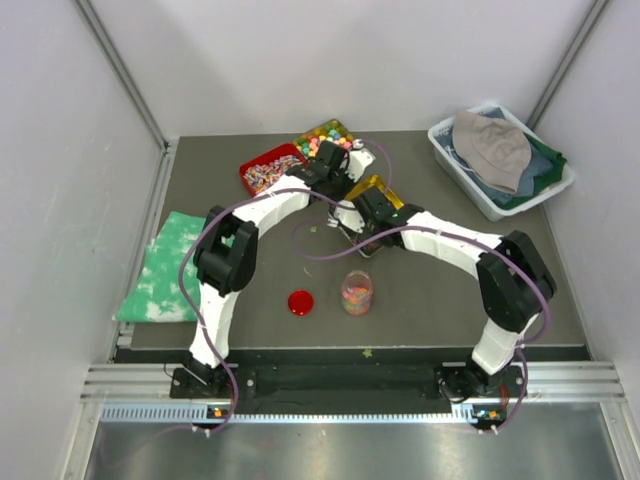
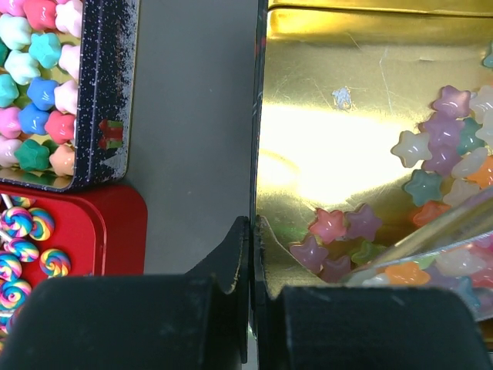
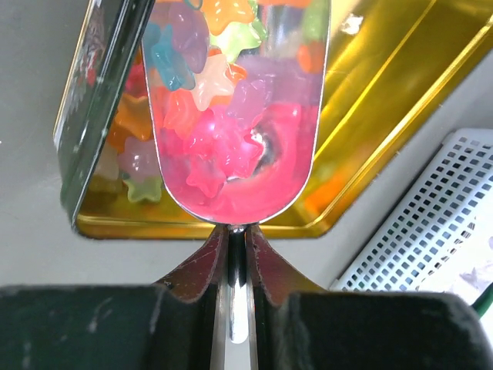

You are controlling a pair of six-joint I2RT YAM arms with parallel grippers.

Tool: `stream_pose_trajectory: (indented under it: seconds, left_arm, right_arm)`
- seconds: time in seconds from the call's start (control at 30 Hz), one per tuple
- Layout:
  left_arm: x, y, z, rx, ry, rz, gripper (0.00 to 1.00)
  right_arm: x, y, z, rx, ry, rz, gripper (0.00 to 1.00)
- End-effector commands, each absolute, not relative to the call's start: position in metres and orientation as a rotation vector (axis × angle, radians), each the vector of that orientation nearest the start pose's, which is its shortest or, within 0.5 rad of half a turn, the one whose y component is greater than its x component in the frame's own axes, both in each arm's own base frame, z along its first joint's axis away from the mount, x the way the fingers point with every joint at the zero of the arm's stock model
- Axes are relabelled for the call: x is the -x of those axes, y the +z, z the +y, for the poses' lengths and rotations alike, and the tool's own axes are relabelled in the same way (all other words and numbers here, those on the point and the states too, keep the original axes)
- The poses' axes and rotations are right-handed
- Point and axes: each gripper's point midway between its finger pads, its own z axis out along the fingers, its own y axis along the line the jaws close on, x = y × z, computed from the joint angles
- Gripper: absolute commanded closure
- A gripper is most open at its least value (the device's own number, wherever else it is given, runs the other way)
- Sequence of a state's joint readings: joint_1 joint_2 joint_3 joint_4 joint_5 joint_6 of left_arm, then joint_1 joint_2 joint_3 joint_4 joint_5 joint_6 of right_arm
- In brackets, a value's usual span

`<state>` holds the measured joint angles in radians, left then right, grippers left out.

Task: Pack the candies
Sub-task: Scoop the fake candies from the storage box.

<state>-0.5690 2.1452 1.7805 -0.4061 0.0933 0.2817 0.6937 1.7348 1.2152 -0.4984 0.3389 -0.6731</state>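
While my left pincer [image 2: 250,231] is pressed together on the side wall of the gold tin [image 2: 323,92], holding it tilted on the counter [image 1: 420,300], my right pincer [image 3: 237,231] pinches the handle of a metal scoop [image 3: 254,193] whose bowl lies inside that tin. The candies [image 2: 431,146], small glossy stars in pink, purple, orange and teal, are heaped in the tin's low corner, and a good load of them sits in the scoop. More fill part of the open jar [image 1: 357,292] nearer the arm bases, with its red lid [image 1: 300,302] lying just beside it.

I judge this to be the scooping step. Next I need to lift the scoop out level, carry it over the jar's mouth, then tip it slowly so nothing spills onto the counter.
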Motion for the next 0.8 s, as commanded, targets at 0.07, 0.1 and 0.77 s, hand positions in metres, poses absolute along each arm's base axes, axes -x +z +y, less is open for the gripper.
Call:
stream_pose_trajectory:
  seconds: [0.07,0.1,0.77]
  left_arm:
    - [-0.503,0.149,-0.324,-0.904,-0.312,1.979,1.00]
    - [-0.505,0.150,-0.322,-0.896,-0.311,1.976,1.00]
    - [-0.527,0.110,-0.309,-0.861,-0.294,2.038,0.68]
  right_arm:
    - [-0.365,0.130,0.201,1.433,-0.406,1.962,1.00]
    - [-0.366,0.131,0.201,1.430,-0.415,1.961,1.00]
    - [-0.360,0.168,0.166,1.340,-0.453,1.956,1.00]
